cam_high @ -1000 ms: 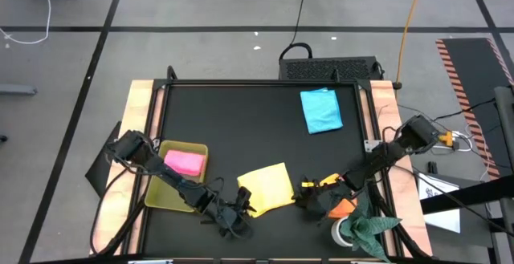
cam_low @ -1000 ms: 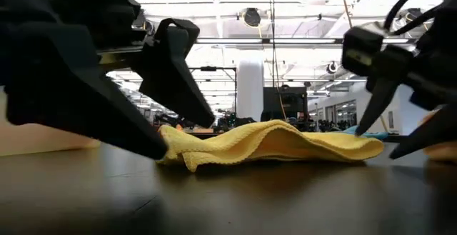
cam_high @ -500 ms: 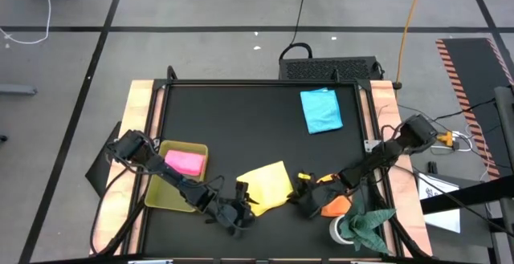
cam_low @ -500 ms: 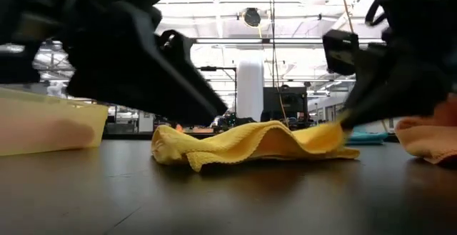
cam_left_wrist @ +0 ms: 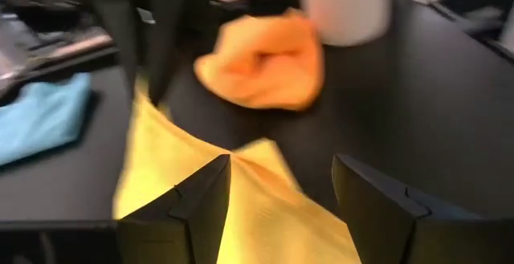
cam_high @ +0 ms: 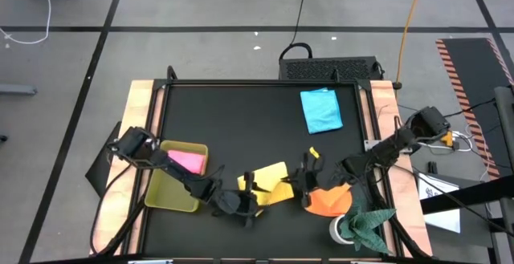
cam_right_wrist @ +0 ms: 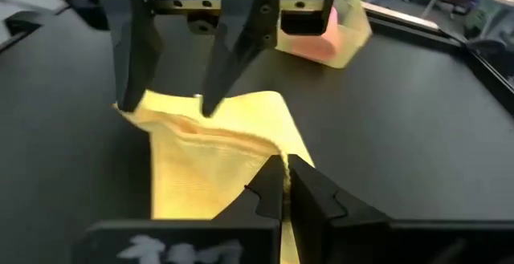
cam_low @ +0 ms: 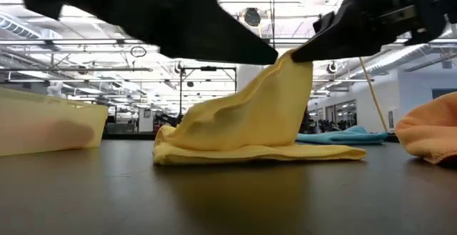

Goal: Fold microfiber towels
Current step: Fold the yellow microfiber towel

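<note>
Yellow towel (cam_high: pixel 267 185) is seen near the front edge of the black table (cam_high: pixel 241 119), between the two grippers. Its long axis runs across the table from left to right. One edge on the right side is lifted and points upward, while the rest lies flat on the table, as the low view shows (cam_low: pixel 250 124).

The right gripper (cam_high: pixel 306 185) is clenched on this raised edge; in the right wrist view its fingers (cam_right_wrist: pixel 283 190) are pressed together with the cloth between them. The left gripper (cam_high: pixel 249 202) is placed at the left end of the towel with its fingers (cam_left_wrist: pixel 197 204) spread apart over the cloth; nothing seems to be held by it, though this view is blurred.

An orange towel (cam_high: pixel 328 201) lies bunched just beside the right gripper. A pink towel (cam_high: pixel 186 160) is placed inside a yellow tray (cam_high: pixel 169 192) at the left edge. A blue towel (cam_high: pixel 321 110) lies flat at the far right of the table, well apart from the others.
</note>
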{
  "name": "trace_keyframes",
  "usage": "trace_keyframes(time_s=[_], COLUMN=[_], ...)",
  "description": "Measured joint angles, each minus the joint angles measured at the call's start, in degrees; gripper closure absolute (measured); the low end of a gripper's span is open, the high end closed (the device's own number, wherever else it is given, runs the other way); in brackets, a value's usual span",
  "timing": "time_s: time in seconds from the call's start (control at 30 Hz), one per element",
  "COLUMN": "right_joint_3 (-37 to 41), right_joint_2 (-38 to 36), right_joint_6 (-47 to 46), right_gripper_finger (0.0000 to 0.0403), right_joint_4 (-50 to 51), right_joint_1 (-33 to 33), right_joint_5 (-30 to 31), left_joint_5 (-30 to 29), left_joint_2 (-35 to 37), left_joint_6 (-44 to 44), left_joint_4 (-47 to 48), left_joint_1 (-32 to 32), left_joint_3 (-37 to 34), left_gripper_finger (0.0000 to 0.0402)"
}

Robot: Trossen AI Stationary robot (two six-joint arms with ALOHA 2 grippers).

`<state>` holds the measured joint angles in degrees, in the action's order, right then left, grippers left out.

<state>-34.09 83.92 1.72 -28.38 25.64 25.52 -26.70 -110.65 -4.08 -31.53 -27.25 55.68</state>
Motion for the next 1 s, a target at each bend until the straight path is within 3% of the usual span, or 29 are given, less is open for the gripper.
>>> trace_keyframes(time_s=[0.43, 0.67, 1.0], right_joint_3=[0.0, 0.0, 0.0], right_joint_2=[0.0, 0.0, 0.0], right_joint_6=[-3.1, -4.8, -7.1], right_gripper_finger=[0.0401, 0.0401, 0.0401], right_joint_4=[0.1, -0.1, -0.7], right_joint_1=[-3.9, -3.9, -3.9], right_joint_5=[0.0, 0.0, 0.0], left_joint_5=[-2.3, 2.7, -0.6], left_joint_2=[0.0, 0.0, 0.0], left_joint_6=[3.7, 10.4, 8.2], left_joint_4=[-1.3, 0.1, -7.7], left_joint_1=[7.0, 7.3, 8.8], left_joint_3=[0.0, 0.0, 0.0], left_gripper_finger=[0.0183, 0.0183, 0.0183])
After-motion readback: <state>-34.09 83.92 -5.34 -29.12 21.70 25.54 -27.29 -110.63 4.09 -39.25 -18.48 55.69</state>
